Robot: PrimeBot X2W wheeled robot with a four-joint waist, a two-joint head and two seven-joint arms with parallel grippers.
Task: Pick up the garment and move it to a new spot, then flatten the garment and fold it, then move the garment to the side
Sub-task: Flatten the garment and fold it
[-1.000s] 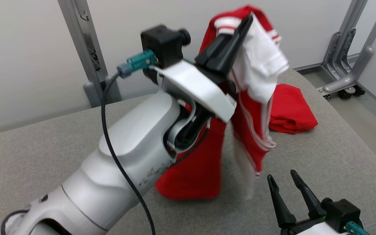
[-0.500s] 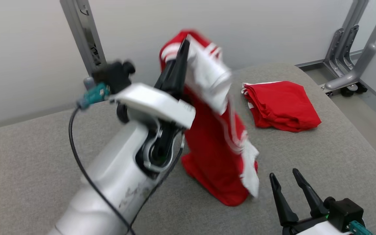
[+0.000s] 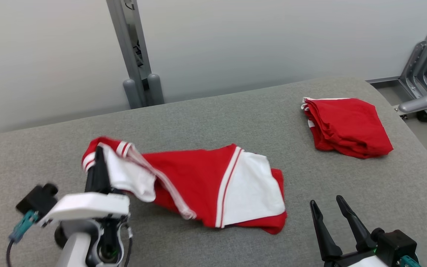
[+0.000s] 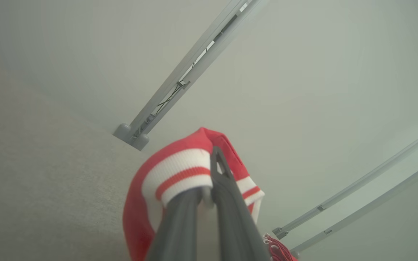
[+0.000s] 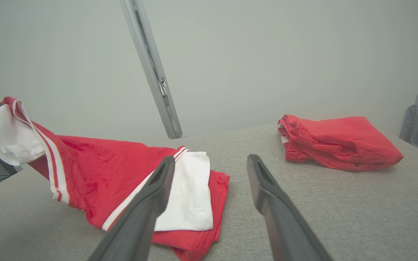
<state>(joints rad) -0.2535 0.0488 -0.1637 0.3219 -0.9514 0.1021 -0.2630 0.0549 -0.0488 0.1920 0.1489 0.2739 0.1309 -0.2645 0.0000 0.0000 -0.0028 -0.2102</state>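
Observation:
The garment (image 3: 202,185) is red with white panels and striped cuffs. It lies stretched across the middle of the grey table, its left end lifted. My left gripper (image 3: 96,157) is shut on that lifted striped cuff (image 4: 180,175) at the lower left of the head view. In the right wrist view the garment (image 5: 122,174) spreads left of my right gripper (image 5: 209,163), whose fingers stand open with nothing between them. That right gripper (image 3: 326,202) rises from the lower right of the head view, a little right of the garment's white panel.
A second red garment (image 3: 347,126), folded, lies at the table's back right, seen too in the right wrist view (image 5: 339,143). A grey upright post (image 3: 132,55) stands behind the grey table (image 3: 235,111). Metal frame legs (image 3: 424,85) stand on the floor at far right.
My left arm has swung down and to the left, laying the hanging garment out across the table with only its left cuff still raised. The head view has shifted. My right gripper stays put.

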